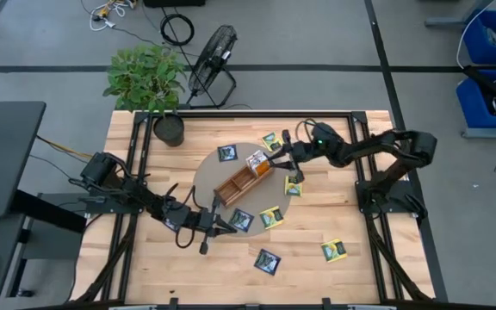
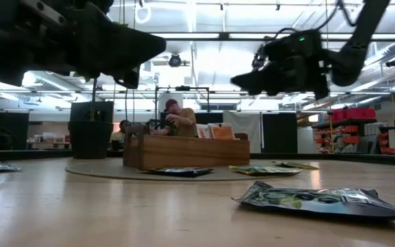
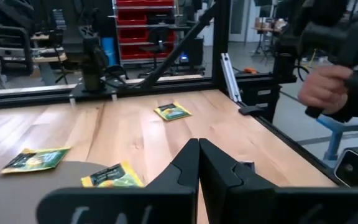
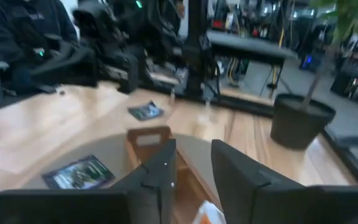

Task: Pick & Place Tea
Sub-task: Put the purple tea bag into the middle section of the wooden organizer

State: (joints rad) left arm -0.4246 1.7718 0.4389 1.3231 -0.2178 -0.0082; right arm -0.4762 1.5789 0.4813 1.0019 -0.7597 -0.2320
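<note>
The long wooden tray (image 1: 244, 179) lies on a round grey mat (image 1: 207, 172), with orange-and-white tea packets (image 1: 257, 161) standing in its far-right end. Loose packets lie flat around it: navy ones (image 1: 227, 153) (image 1: 241, 220) (image 1: 267, 261) and yellow-green ones (image 1: 271, 217) (image 1: 333, 251) (image 1: 294, 185). My right gripper (image 1: 275, 162) (image 4: 194, 168) is open above the tray's (image 4: 148, 140) right end. My left gripper (image 1: 227, 226) (image 3: 199, 155) is shut with nothing between its fingers, just left of the navy packet near the mat's near edge.
A potted plant (image 1: 169, 129) stands at the table's far left. A black frame rail (image 1: 248, 114) runs along the far edge. A person's hand (image 3: 325, 87) shows beyond the table's near edge, and a person (image 2: 177, 116) sits behind the table. Bare wood lies near left and near right.
</note>
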